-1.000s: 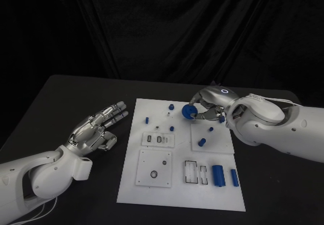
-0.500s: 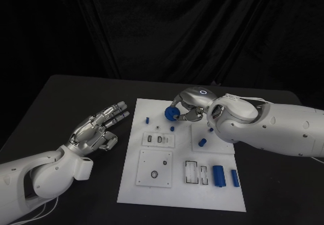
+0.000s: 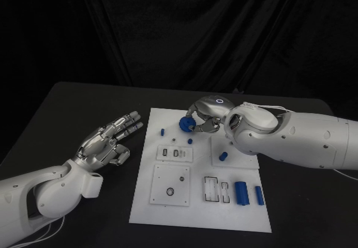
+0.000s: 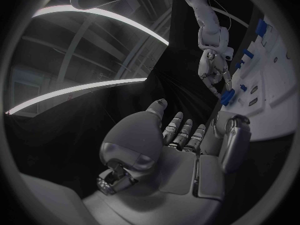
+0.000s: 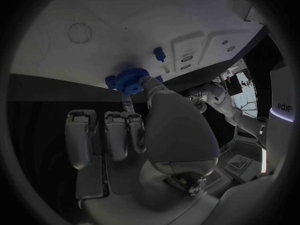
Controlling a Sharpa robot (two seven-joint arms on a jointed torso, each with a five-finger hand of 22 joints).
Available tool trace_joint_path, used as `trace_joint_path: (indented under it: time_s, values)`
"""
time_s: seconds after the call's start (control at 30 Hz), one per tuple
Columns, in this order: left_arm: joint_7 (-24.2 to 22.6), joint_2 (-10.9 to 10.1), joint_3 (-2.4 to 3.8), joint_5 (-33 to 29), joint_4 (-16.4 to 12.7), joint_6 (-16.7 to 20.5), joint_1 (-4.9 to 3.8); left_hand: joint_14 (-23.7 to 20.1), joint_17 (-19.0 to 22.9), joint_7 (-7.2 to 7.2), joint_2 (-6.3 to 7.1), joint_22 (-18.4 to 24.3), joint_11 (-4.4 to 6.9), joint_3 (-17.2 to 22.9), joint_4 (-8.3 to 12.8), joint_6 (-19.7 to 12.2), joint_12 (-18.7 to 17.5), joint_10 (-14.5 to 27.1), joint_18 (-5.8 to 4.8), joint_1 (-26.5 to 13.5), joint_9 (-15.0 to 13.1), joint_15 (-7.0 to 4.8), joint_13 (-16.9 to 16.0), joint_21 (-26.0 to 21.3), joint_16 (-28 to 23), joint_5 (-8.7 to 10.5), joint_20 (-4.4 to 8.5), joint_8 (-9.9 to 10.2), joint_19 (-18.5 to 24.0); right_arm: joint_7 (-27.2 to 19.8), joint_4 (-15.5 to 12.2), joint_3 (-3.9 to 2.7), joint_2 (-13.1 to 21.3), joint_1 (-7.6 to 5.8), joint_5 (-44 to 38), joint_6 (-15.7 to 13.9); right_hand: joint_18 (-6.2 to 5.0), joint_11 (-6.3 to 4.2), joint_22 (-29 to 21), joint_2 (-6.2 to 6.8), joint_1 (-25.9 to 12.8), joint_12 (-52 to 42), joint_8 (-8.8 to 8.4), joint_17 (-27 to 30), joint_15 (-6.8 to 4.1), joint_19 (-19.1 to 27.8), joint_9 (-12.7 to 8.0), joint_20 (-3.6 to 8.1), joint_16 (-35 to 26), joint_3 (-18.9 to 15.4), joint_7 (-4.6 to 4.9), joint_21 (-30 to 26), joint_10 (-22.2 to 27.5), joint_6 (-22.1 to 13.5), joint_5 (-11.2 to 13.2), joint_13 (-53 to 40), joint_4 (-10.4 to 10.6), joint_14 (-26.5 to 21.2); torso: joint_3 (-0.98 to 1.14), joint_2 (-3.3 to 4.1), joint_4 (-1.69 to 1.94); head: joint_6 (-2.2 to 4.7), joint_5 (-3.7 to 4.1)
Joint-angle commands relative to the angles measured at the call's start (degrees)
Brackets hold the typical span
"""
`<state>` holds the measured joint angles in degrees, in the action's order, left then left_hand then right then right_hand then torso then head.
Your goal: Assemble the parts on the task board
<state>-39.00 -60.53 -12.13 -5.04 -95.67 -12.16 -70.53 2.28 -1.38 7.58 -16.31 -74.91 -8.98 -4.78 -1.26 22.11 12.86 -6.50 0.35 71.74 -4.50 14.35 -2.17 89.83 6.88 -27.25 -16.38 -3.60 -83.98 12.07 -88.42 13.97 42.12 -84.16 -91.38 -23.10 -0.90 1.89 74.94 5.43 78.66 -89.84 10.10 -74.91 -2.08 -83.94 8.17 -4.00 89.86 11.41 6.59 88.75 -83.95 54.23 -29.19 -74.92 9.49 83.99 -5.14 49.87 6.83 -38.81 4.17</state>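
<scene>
My right hand (image 3: 203,118) pinches a round blue gear (image 3: 187,123) just above the far middle of the white task board (image 3: 179,214). In the right wrist view the gear (image 5: 130,80) sits at the fingertips (image 5: 150,83), close over the board (image 5: 206,15). Small blue pegs (image 3: 163,132) (image 3: 190,140) (image 3: 221,155) stand on the board's far half. Two blue cylinders (image 3: 241,192) (image 3: 258,196) lie at its near right. My left hand (image 3: 106,143) hovers open left of the board, fingers apart, holding nothing. The left wrist view has the right hand (image 4: 214,67) with the gear (image 4: 226,97) beyond my left fingers (image 4: 184,132).
Raised white blocks with slots and holes (image 3: 173,153) (image 3: 170,185) (image 3: 217,189) sit on the board's middle and near part. Black table (image 3: 82,103) surrounds the board, with a black curtain behind it.
My right hand has carried the gear leftward along the board's far edge, from its right part to the far middle. The left hand has stayed still.
</scene>
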Motion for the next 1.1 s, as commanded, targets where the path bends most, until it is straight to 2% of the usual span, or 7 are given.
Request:
trace_joint_path:
  time_s: [0.03, 0.23, 0.27, 0.37, 0.53, 0.9, 1.1]
  values:
    - [-6.91, 0.11, 0.01, -0.18, -0.05, -0.94, -0.12, 0.01, -0.05, 0.16, -0.02, -15.09, -0.34, 0.08, 0.2, 0.1, 0.28, -0.06, -0.35, -0.41, 0.06, 0.55, -0.07, 0.17, 0.21, -0.38, -0.3, -0.28, -6.02, 0.36, 0.22, -0.06, -0.22, 0.16, -0.36, 1.15, 0.15, 0.38, 13.1, 0.25, -0.34, -0.16, 0.15, -15.09, 0.41, -4.33, 9.28, -0.47, 0.14, 0.46, 0.15, -0.39, -6.05, -0.53, 0.22, -15.08, -0.02, 6.01, -0.03, -0.01, -0.13, -0.09, -0.09]
    - [-6.86, 0.11, 0.01, -0.18, -0.07, -0.97, -0.12, 0.07, -0.07, 0.19, -0.03, -15.09, -0.5, 0.17, 0.3, 0.29, 0.45, -0.17, -0.35, -0.53, 0.05, 0.6, -0.09, 0.17, 0.34, -0.39, -0.3, -0.33, -6.02, 0.39, 0.7, -0.07, -0.73, 0.24, -0.36, 1.89, 0.05, 0.48, 12.89, 0.62, -0.67, -0.16, -2.06, -14.98, 0.59, -4.13, 8.17, -0.8, 0.1, 1.46, 0.6, -0.61, -6.05, -2.64, 0.38, -15.08, -0.15, 5.99, -0.05, -0.02, -0.11, -0.22, -0.14]
    - [-6.84, 0.11, 0.01, -0.18, -0.07, -0.98, -0.12, 0.07, -0.07, 0.19, -0.03, -15.09, -0.5, 0.17, 0.3, 0.29, 0.45, -0.17, -0.35, -0.53, 0.05, 0.6, -0.09, 0.17, 0.34, -0.39, -0.3, -0.33, -6.02, 0.4, 0.77, -0.07, -0.81, 0.27, -0.36, 2.02, -0.02, 0.1, 12.72, 0.76, -0.69, -0.16, -3.31, -14.62, 0.34, -3.98, 7.45, -0.7, -0.03, 1.87, 0.71, -0.77, -6.05, -4.23, 0.71, -15.08, -0.24, 5.91, -0.04, -0.01, -0.08, -0.24, -0.12]
    - [-6.82, 0.09, 0.0, -0.18, -0.07, -0.98, -0.12, 0.1, -0.08, 0.23, -0.03, -15.09, -0.58, 0.21, 0.36, 0.36, 0.56, -0.24, -0.35, -0.6, 0.06, 0.62, -0.11, 0.17, 0.41, -0.39, -0.31, -0.35, -6.02, 0.42, 0.92, -0.07, -0.96, 0.33, -0.36, 2.43, -0.13, -0.33, 12.44, 1.14, -0.84, -0.16, -4.87, -13.58, -0.14, -3.71, 6.15, -0.28, -0.43, 2.82, 0.62, -1.09, -6.05, -5.39, 0.89, -15.08, -0.6, 5.66, -0.04, 0.01, -0.02, -0.3, -0.08]
    - [-6.77, 0.05, 0.0, -0.18, -0.09, -0.99, -0.12, 0.14, -0.09, 0.25, -0.03, -15.09, -0.68, 0.25, 0.41, 0.49, 0.64, -0.28, -0.35, -0.65, 0.05, 0.63, -0.11, 0.17, 0.51, -0.4, -0.31, -0.39, -6.02, 0.5, 1.06, -0.07, -1.11, 0.39, -0.36, 3.09, -0.2, -0.88, 12.27, 1.46, -0.88, -0.16, -6.5, -12.92, -0.58, -3.55, 4.56, 0.2, -0.7, 3.54, 0.16, -1.32, -6.05, -7.58, 1.47, -15.08, -1.2, 5.52, -0.04, -0.01, 0.02, -0.43, -0.04]
    - [-6.71, -0.03, -0.02, -0.18, -0.09, -0.99, -0.12, 0.22, -0.11, 0.45, -0.02, -15.09, -0.82, 0.36, 0.56, 0.97, 0.9, -0.44, -0.35, -0.81, 0.0, 0.72, -0.15, 0.17, 0.69, -0.41, -0.28, -0.52, -6.02, 1.12, 1.12, -0.08, -0.88, 0.41, -0.36, 5.06, -0.41, -1.26, 11.75, 1.78, -0.61, 0.35, -6.4, -11.96, -0.98, -3.09, 2.99, 0.61, -1.11, 3.95, -0.2, -1.92, -5.39, -9.27, 4.08, -14.22, -2.33, 5.31, -0.03, 0.02, -0.05, -0.54, -0.14]
    - [-6.71, -0.04, -0.02, -0.18, -0.07, -1.01, -0.12, 0.24, -0.12, 0.5, -0.01, -15.09, -0.87, 0.4, 0.61, 1.14, 0.99, -0.49, -0.35, -0.86, -0.02, 0.73, -0.16, 0.17, 0.76, -0.41, -0.28, -0.57, -6.02, 0.45, 0.71, -0.08, -0.06, 0.41, -0.36, 3.42, -0.44, -1.26, 11.67, 1.78, -0.54, 0.53, -6.33, -11.73, -0.99, -3.01, 2.81, 0.64, -1.21, 4.0, -0.17, -2.02, -5.17, -9.19, 4.6, -13.93, -2.54, 5.26, -0.02, -0.01, -0.07, -0.49, -0.23]
